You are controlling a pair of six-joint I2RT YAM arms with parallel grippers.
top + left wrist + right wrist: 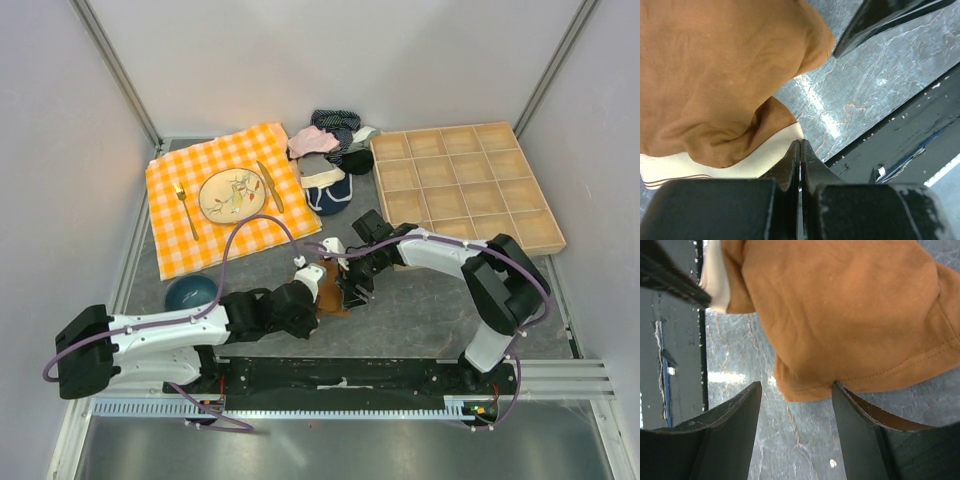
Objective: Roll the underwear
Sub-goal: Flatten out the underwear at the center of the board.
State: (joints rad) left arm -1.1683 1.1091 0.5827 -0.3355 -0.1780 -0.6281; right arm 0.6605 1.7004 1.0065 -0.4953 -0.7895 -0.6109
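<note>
The underwear (329, 278) is a rust-brown bundle with a cream waistband, lying on the grey table between my two grippers. In the left wrist view the underwear (720, 75) fills the upper left, and its cream band runs down to the tips of my left gripper (800, 143). That gripper is shut, and I cannot tell whether any fabric is pinched in it. My right gripper (796, 390) is open just short of the hem of the underwear (850, 305), with its right finger (860, 415) touching the hem. From above, the left gripper (312, 292) and right gripper (350, 290) flank the bundle.
An orange checked cloth (170, 250) at the back left carries a plate (232, 194), a fork (185, 210) and a knife (270, 186). A dark blue bowl (190, 292) sits by the left arm. A pile of garments (330, 150) lies at the back centre, and a wooden compartment tray (465, 185) at the right.
</note>
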